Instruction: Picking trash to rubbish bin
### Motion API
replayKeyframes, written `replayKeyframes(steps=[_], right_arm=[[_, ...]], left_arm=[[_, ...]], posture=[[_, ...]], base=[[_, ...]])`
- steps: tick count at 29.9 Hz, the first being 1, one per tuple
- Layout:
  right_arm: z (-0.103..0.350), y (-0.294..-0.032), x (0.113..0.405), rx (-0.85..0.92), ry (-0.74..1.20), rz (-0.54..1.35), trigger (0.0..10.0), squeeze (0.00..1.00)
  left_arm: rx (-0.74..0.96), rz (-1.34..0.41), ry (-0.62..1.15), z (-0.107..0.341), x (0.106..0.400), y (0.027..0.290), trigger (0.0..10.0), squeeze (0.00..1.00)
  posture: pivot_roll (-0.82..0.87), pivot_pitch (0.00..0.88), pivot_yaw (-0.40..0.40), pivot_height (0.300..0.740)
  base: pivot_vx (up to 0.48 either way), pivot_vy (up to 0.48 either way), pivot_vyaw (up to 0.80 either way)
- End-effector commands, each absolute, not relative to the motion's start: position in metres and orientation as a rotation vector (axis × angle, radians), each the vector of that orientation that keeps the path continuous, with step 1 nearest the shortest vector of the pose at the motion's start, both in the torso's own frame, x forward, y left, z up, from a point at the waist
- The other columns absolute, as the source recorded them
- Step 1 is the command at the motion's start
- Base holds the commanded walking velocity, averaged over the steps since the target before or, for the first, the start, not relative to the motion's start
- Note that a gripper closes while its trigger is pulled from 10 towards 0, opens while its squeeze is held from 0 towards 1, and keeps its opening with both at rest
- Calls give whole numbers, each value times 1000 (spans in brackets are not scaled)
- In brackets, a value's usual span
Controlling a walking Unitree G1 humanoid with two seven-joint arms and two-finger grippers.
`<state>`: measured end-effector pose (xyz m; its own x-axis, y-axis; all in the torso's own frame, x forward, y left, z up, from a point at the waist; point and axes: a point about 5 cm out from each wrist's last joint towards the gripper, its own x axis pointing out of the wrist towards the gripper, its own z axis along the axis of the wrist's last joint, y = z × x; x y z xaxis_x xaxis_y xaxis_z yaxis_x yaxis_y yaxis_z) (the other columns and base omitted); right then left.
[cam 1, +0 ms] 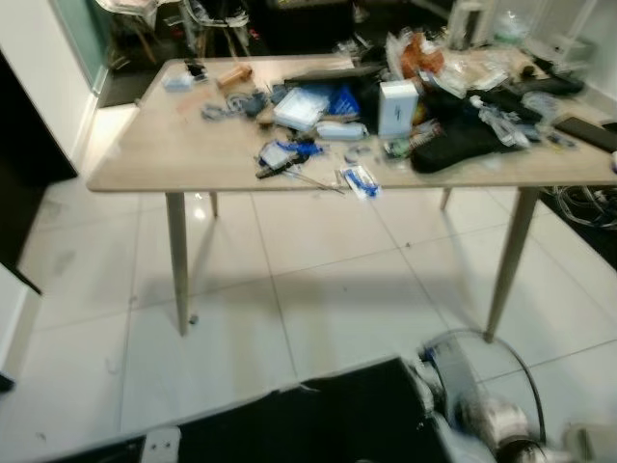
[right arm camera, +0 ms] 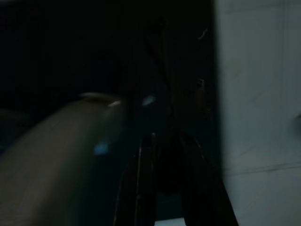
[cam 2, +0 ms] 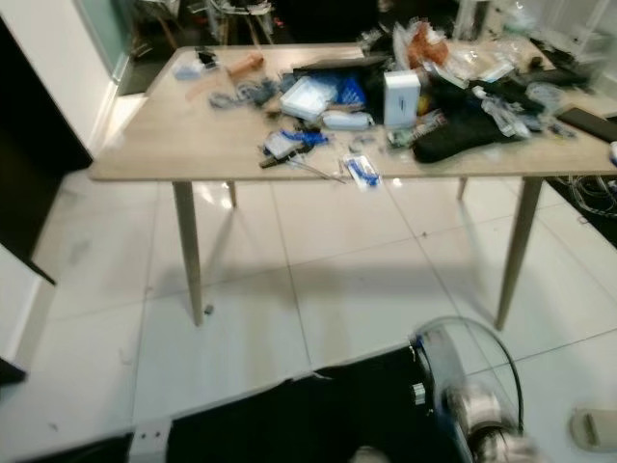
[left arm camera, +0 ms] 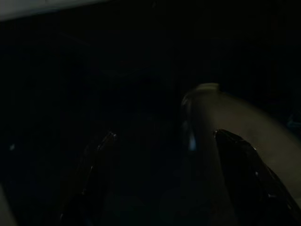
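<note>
White floor tiles [cam 1: 328, 289] lay between the robot and a light wooden table [cam 1: 174, 145]. Nearest to the camera, the right arm [cam 2: 463, 395] hung low and blurred beside the dark body. In the dark left wrist view the left gripper [left arm camera: 160, 179] held its fingers [left arm camera: 240, 165] wide apart. In the right wrist view the right gripper [right arm camera: 164, 183] had its fingers narrow, almost together, holding nothing. On the tabletop, a blue and white wrapper [cam 1: 360, 180] lay at the near edge, a white box [cam 1: 397, 106] stood upright behind it, and a black pouch [cam 1: 458, 145] lay towards the right edge, among much small trash near the far edge
</note>
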<state>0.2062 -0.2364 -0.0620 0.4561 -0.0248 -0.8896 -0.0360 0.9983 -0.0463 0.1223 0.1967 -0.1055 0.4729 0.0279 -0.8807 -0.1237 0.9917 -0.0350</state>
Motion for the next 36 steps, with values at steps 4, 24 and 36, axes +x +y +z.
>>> replayKeyframes(steps=[4, 24, 36], right_arm=[[-86, -235, 161, 164, 1200, -205, 10000, 0], [-88, -233, 157, 34, 1237, -173, 10000, 0], [-79, -250, 168, 2, 1198, -202, 10000, 0]], left_arm=[[-82, 91, 1120, -109, 110, 200, 10000, 0], [-75, 70, 1114, -109, 111, 198, 10000, 0], [-30, 16, 1128, -110, 110, 193, 10000, 0]], posture=[[-70, 67, 71, 740], [-54, 59, 60, 740], [-52, 57, 57, 740]], base=[[-349, 0, 0], [-144, 0, -379], [0, 0, -775]])
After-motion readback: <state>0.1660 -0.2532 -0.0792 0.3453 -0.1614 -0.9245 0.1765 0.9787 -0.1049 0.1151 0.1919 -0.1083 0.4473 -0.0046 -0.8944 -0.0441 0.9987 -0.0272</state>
